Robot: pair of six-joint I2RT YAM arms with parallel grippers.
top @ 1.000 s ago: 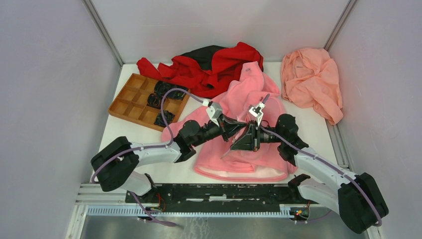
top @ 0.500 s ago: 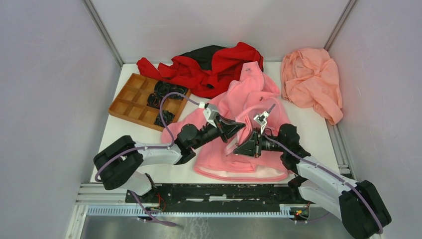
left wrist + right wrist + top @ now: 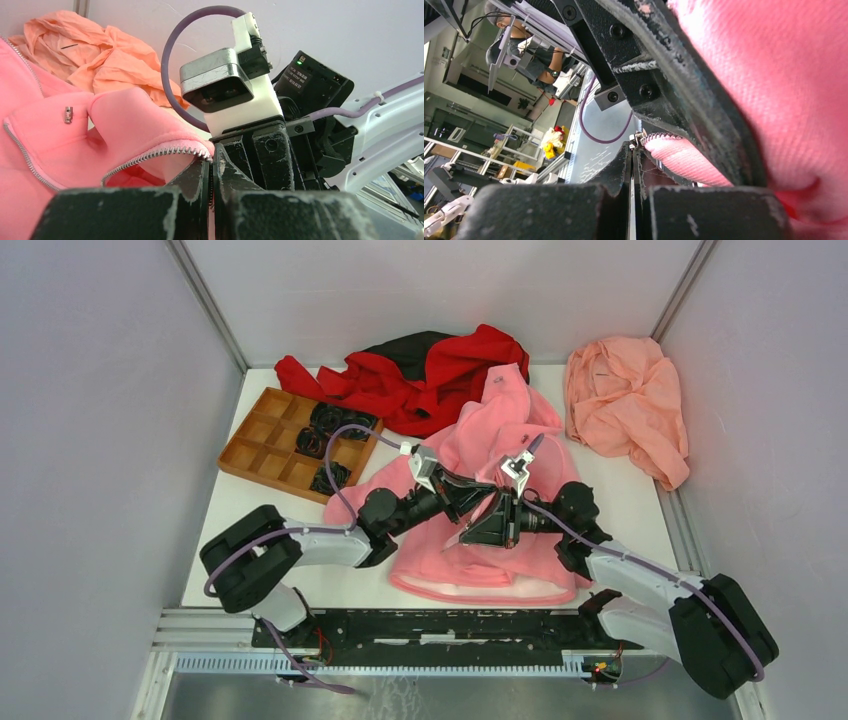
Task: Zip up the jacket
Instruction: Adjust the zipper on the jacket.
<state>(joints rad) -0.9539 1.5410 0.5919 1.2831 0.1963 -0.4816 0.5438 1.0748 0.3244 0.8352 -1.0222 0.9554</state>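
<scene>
The bright pink jacket [image 3: 500, 425] lies unzipped in the middle of the table, hood toward the back. My left gripper [image 3: 487, 491] is shut on one front edge; in the left wrist view [image 3: 211, 167] the zipper teeth [image 3: 150, 156] run from the fabric [image 3: 45, 135] into the closed jaws. My right gripper [image 3: 468, 533] faces it, almost touching, and is shut at the end of the other zipper edge [image 3: 651, 139], with a small metal zipper part [image 3: 638, 138] at its tips [image 3: 633, 152]. The pink fleece [image 3: 784, 90] fills the right side of the right wrist view.
A red-and-black garment [image 3: 430, 370] lies at the back. A salmon-peach cloth [image 3: 625, 400] lies at the back right, also in the left wrist view [image 3: 100, 50]. A wooden compartment tray [image 3: 262, 445] with black parts sits at the left. Walls close in the sides.
The right gripper has moved only slightly. The two grippers are close together over the jacket's front, both still shut.
</scene>
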